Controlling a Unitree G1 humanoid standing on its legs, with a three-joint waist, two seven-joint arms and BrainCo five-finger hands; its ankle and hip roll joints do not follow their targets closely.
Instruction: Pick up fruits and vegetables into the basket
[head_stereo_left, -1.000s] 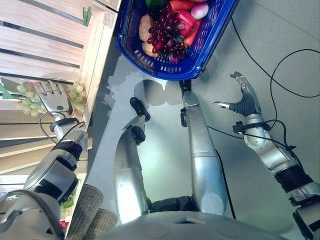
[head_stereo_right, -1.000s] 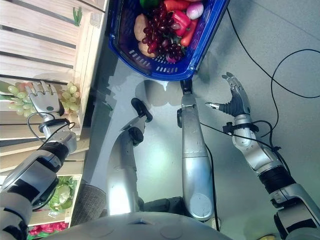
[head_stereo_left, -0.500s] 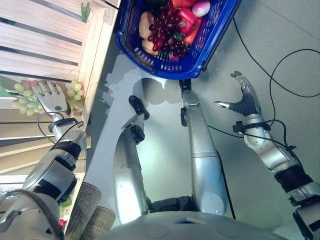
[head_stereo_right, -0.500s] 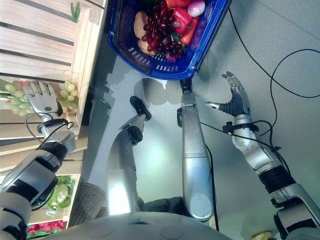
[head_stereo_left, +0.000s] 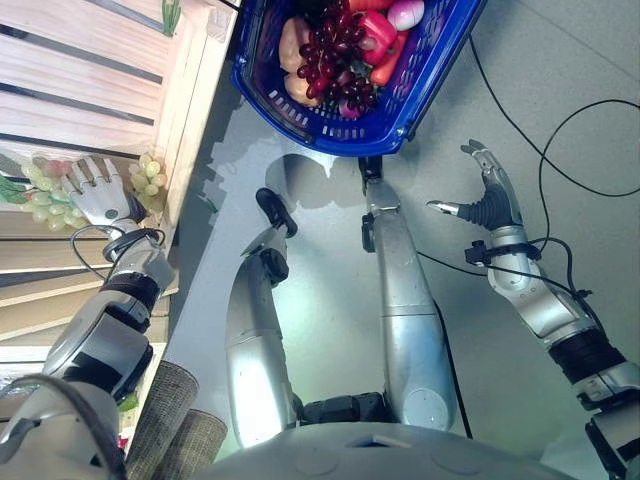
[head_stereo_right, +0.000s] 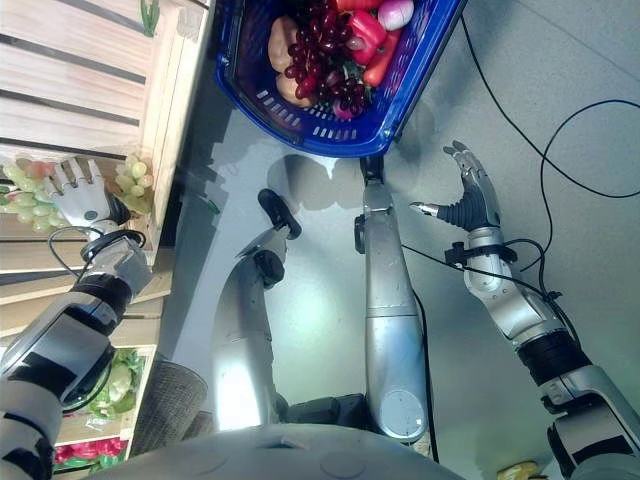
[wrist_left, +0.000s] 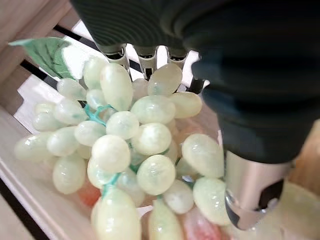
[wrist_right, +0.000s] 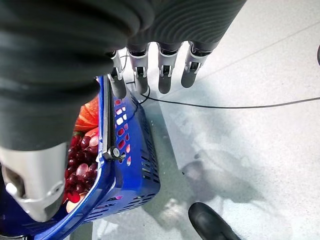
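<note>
Several items already lie in the blue basket (head_stereo_left: 420, 95) (dark red grapes (head_stereo_left: 330, 70), a red pepper (head_stereo_left: 375, 30)). Green grapes (wrist_left: 125, 145) remain in the wooden crate (head_stereo_left: 110, 90); the left hand (head_stereo_left: 100, 198) is over them, fingers straight, perhaps touching, not grasping. Right hand (head_stereo_left: 490, 195) hangs open beside the basket.

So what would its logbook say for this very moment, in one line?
left hand: open over green grapes on wooden shelf | right hand: open, idle above floor | blue basket: holds red grapes, not green ones yet
</note>
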